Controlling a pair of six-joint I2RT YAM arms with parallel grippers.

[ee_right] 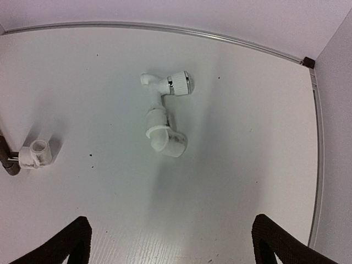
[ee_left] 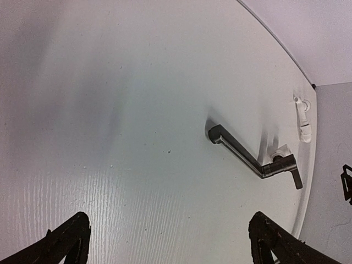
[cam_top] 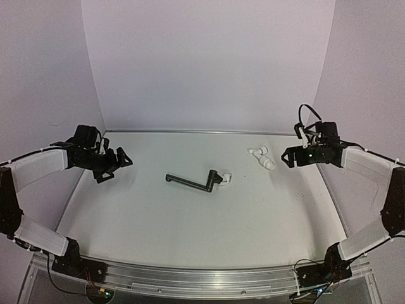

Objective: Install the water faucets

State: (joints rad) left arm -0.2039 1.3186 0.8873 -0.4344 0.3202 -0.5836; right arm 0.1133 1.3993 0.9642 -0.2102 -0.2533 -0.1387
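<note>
Right, left gripper and right gripper both gape wide, empty. Faucet lies in the middle of the desk, long axis left-right, spout tip toward the left gripper (the nearer arm, I'd judge). Fittings sit just left of the right gripper.

The left arm and right arm wear white shells between black joints. The left end effector and right end effector are black, and a black cable loops at two o'clock.

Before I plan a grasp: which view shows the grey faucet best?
Left wrist: the dark grey faucet lies whole and large. Top external shows it whole but small; right wrist catches only one end.
</note>
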